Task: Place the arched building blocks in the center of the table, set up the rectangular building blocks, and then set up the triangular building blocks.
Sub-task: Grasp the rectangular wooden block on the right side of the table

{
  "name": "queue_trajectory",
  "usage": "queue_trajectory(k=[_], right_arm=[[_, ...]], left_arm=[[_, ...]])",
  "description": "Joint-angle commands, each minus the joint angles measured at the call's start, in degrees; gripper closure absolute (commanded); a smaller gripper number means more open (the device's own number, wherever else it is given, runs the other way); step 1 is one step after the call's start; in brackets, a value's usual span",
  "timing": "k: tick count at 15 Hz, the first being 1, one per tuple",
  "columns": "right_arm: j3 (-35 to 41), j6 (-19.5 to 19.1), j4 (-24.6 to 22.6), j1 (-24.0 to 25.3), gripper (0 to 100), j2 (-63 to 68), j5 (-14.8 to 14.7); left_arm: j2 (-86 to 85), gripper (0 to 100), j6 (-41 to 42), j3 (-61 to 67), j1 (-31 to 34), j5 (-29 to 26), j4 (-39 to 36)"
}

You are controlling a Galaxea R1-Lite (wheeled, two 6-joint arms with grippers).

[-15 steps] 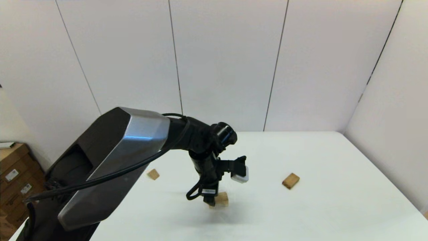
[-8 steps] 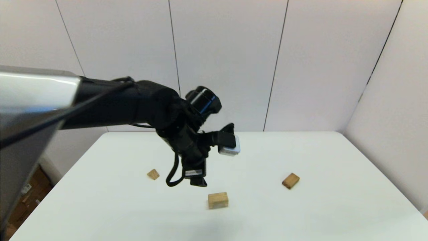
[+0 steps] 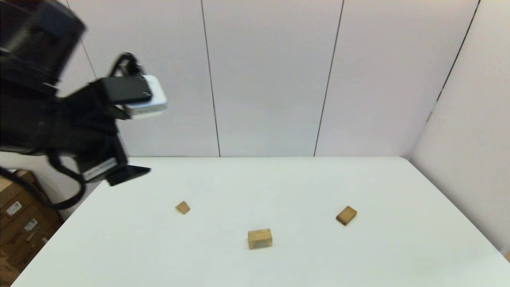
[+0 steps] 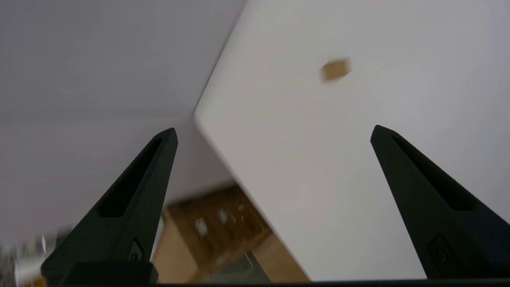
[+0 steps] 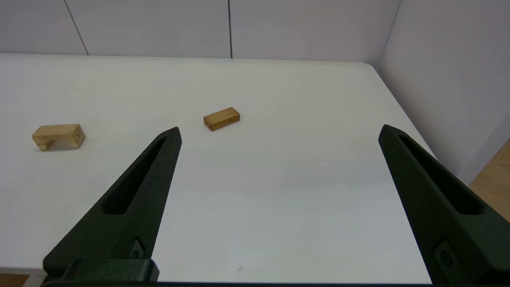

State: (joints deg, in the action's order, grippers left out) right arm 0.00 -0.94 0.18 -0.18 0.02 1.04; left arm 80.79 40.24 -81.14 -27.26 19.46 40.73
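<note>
White table [image 3: 358,259], left gripper [image 4: 273,133] spread empty, blurred, right gripper [image 5: 279,133] spread

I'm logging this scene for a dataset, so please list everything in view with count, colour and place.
Arched block: one, light brown, near the table's middle, notch facing down.
Flat rectangular block: one, light brown, lying flat to the right of the arched block.
Triangular block: one, light brown, to the left of the arched block.
Table: one, white, rounded corners.
Cardboard boxes: brown, on the floor off the table's left edge.
Wall panels: pale, behind the table.
Left end effector: black, open, raised off the table's left edge.
Right end effector: black, open, low at the table's near edge.
</note>
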Motion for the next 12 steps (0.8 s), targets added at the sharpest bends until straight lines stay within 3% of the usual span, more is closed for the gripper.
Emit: queue_trajectory(k=[1, 4, 12], right_arm=[[0.0, 0.0, 0.0, 0.0, 0, 0.0, 0.0], [0.0, 0.0, 0.0, 0.0, 0, 0.0, 0.0], [0.0, 0.0, 0.0, 0.0, 0, 0.0, 0.0]], left_arm=[[-27.5, 0, -1.2, 15.5, 25.5, 2.8, 0.1], [-39.4, 0, -9.3, 22.3, 28.1, 3.1, 0.3], [-60.8, 0, -9.7, 32.3, 30.7, 3.3, 1.5]])
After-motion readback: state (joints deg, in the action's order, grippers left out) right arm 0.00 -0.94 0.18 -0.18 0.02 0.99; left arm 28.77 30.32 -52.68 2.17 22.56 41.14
